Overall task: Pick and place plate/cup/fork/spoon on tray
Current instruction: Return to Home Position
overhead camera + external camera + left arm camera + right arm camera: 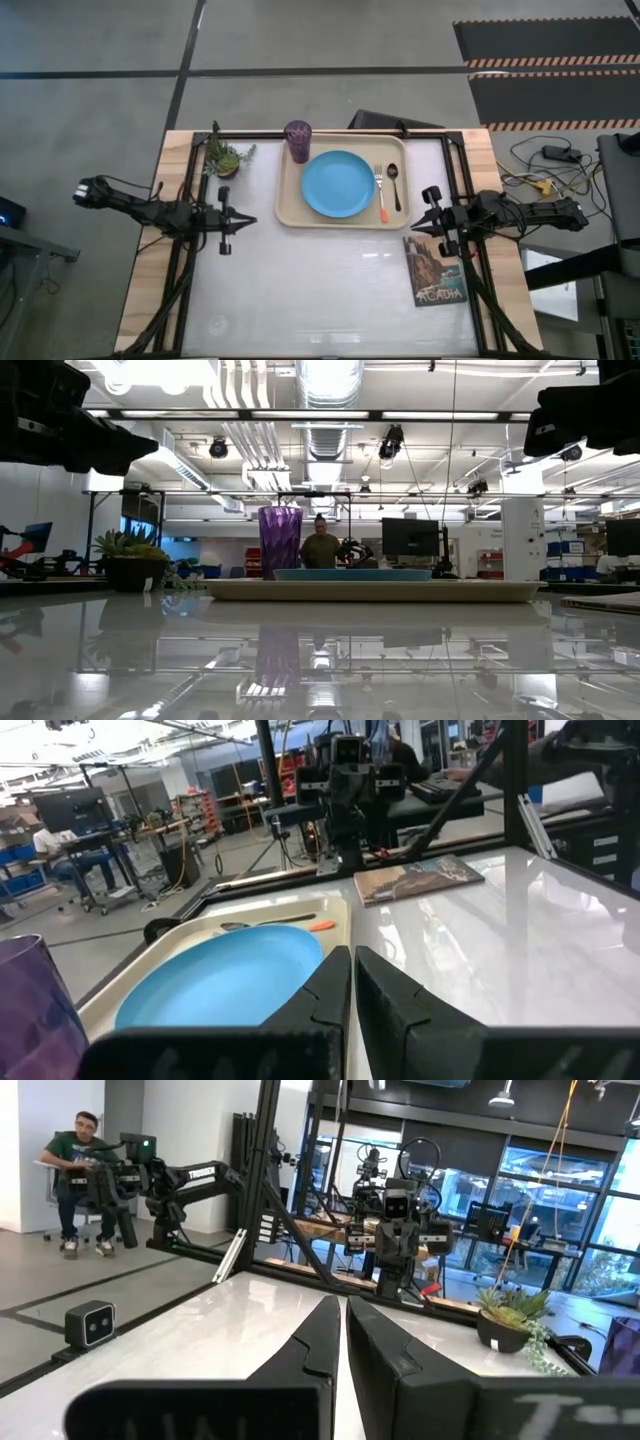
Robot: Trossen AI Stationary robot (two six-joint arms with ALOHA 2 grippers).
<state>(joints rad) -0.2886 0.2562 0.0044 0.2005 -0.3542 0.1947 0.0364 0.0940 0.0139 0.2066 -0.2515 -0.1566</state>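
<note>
The beige tray (290,205) lies at the table's far middle. On it rest the light-blue plate (338,184), the purple cup (298,141) standing upright at its far left corner, the orange-handled fork (381,195) and the dark spoon (395,186) right of the plate. My left gripper (250,221) is shut and empty left of the tray's near corner. My right gripper (415,226) is shut and empty right of the tray's near right corner. The plate (225,982), cup (35,1020) and spoon (265,923) show in the left wrist view.
A small green potted plant (224,157) stands left of the tray. An illustrated "ACADIA" book (435,270) lies flat at the near right, just below my right gripper. A person sits in the room beyond the table (80,1175). The near half of the white tabletop (320,290) is open.
</note>
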